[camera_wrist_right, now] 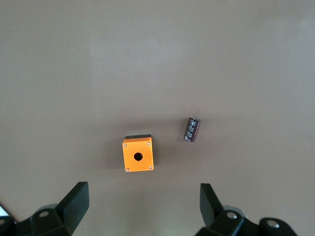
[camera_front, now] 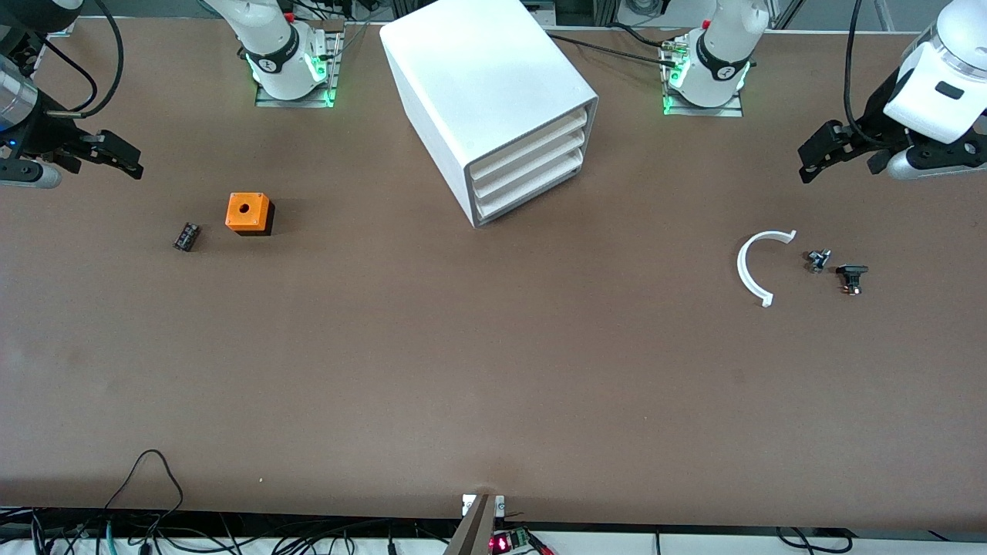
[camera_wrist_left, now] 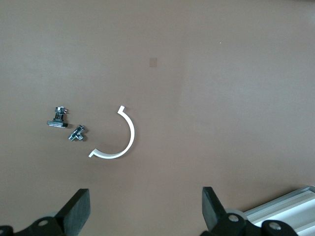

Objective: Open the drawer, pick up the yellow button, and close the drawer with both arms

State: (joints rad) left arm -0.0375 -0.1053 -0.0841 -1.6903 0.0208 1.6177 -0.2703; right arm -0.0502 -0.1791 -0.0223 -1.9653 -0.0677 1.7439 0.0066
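Observation:
The white box cabinet [camera_front: 478,77] stands at the table's middle, close to the arms' bases. Its uppermost drawer [camera_front: 530,144] is shut, flush with the two lower ones. The button is hidden. My left gripper [camera_front: 813,154] hangs open and empty above the left arm's end of the table. In the left wrist view its fingers [camera_wrist_left: 78,206] stand wide apart over bare table, with a corner of the cabinet [camera_wrist_left: 285,206] at the edge. My right gripper [camera_front: 131,158] hangs open and empty above the right arm's end, wide open in its wrist view [camera_wrist_right: 144,204].
An orange cube with a hole [camera_front: 248,213] [camera_wrist_right: 138,154] and a small black ribbed block [camera_front: 186,236] [camera_wrist_right: 192,129] lie under the right gripper. A white curved strip [camera_front: 752,266] [camera_wrist_left: 120,142] and two small black parts [camera_front: 818,260] [camera_front: 851,277] lie under the left gripper.

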